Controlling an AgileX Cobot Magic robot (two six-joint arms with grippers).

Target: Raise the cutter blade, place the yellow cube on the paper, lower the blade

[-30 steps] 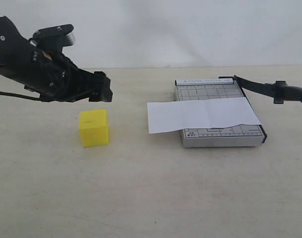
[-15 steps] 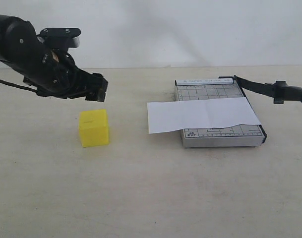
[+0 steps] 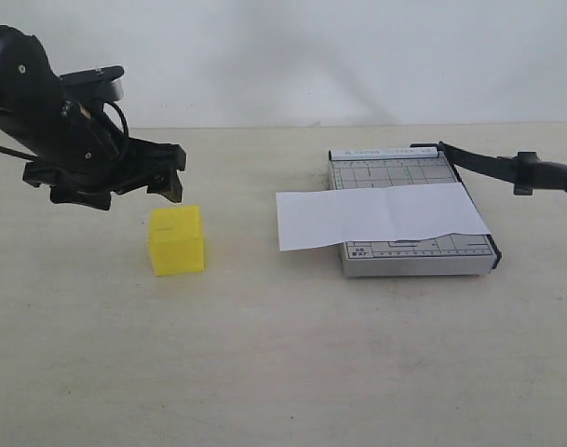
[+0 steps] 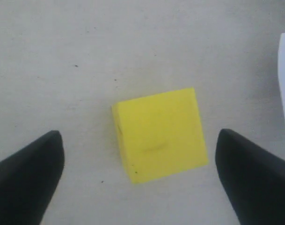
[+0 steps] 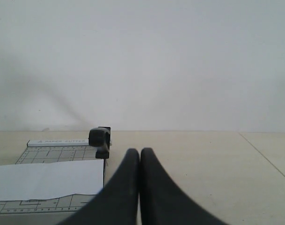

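Note:
The yellow cube [image 3: 177, 239] sits on the table left of the trimmer; in the left wrist view the yellow cube [image 4: 158, 133] lies below and between my two fingers, untouched. My left gripper [image 3: 168, 175] hovers just above and behind it, open [image 4: 138, 136]. The white paper [image 3: 381, 214] lies across the grey base [image 3: 418, 261], overhanging its left side. The cutter blade [image 3: 492, 166] is lifted off the base, its handle out to the right. In the right wrist view my right gripper [image 5: 140, 152] is shut with nothing between its fingers, beside the paper [image 5: 44, 178] and the blade's hinge end [image 5: 99, 138].
Bare beige table [image 3: 283, 372] stretches in front of the cube and the trimmer. A white wall [image 3: 292, 56] closes the far edge. About a hand's width of bare table separates the cube and the paper's left end.
My left arm has swung back to the left and tipped, so its open fingers moved from right of the cube to above it. Cube, paper and blade have not moved.

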